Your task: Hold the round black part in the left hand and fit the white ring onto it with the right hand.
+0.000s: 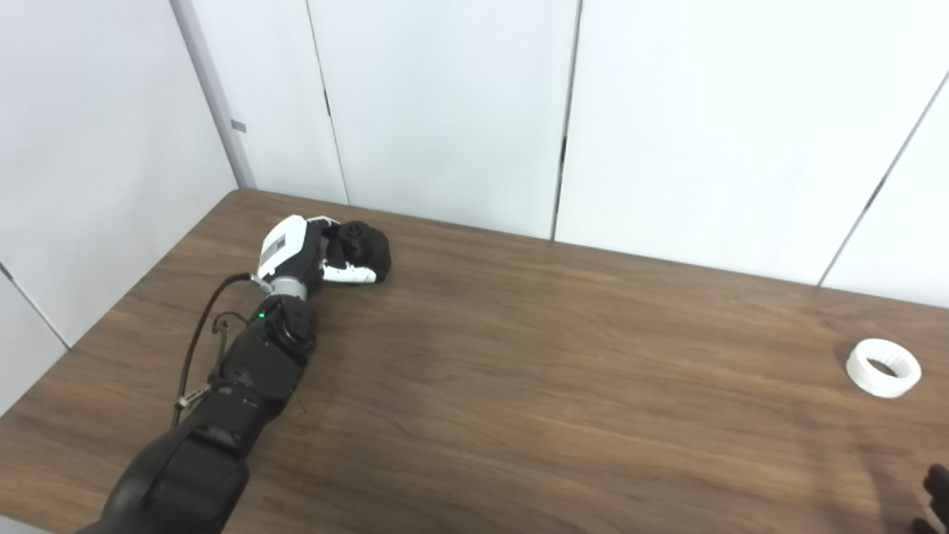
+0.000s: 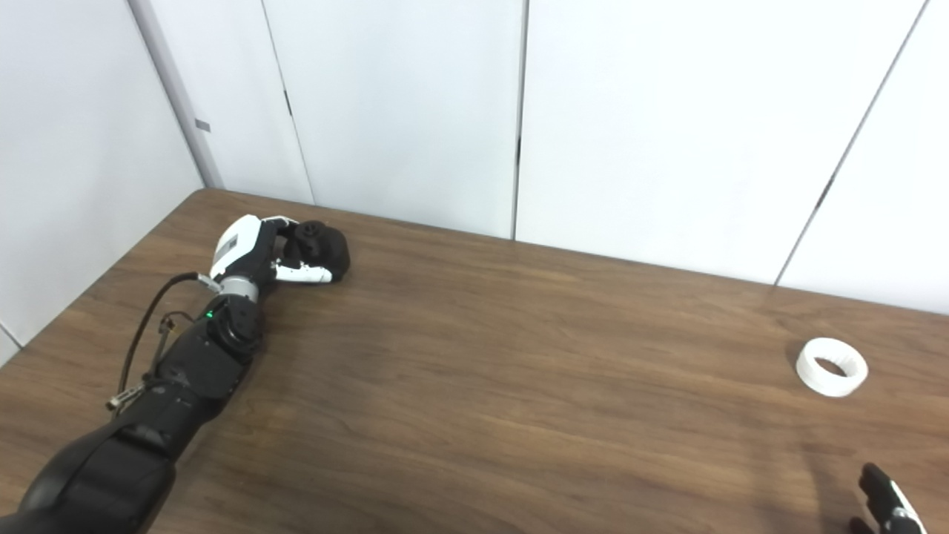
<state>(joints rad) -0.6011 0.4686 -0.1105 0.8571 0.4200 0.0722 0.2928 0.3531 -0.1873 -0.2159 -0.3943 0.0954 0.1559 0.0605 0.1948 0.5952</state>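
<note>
Black, round and small, the part point(image 1: 365, 248) sits at the far left of the bench point(image 1: 519, 386), where the left hand point(image 1: 315, 252) has its fingers point(image 1: 348, 274) wrapped around it; whether it is lifted clear of the wood cannot be told. So the holding step looks under way or done. Fitting is all still to do: the white ring point(image 1: 884, 367) lies untouched at the right side, well apart from the part. Only the tips of the right hand point(image 2: 886, 508) show at the near right corner, its fingers open. Dark wood grain covers the bench, backed by plain white wall panels point(image 1: 445, 111).
</note>
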